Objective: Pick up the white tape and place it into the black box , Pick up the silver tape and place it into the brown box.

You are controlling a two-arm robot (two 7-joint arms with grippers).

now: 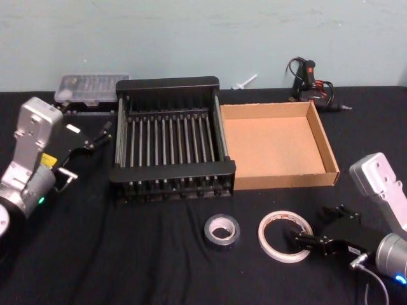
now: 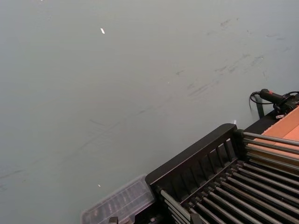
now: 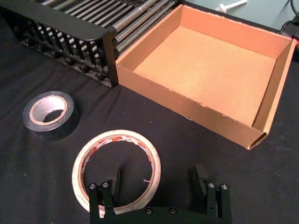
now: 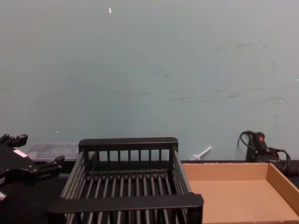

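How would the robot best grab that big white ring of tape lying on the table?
The white tape lies flat with an open hole, so probably by its thin wall: one finger inside the hole, one outside, coming down from above. The open right gripper is already placed that way, one finger over the hole, the other beyond the rim nearest it.

In the right wrist view the white tape's (image 3: 117, 170) near edge is hidden behind the right tool (image 3: 159, 179). The black box (image 3: 60, 25) is cut off there. The chest view crops the brown box (image 4: 275, 179) and left tool (image 4: 58, 162).
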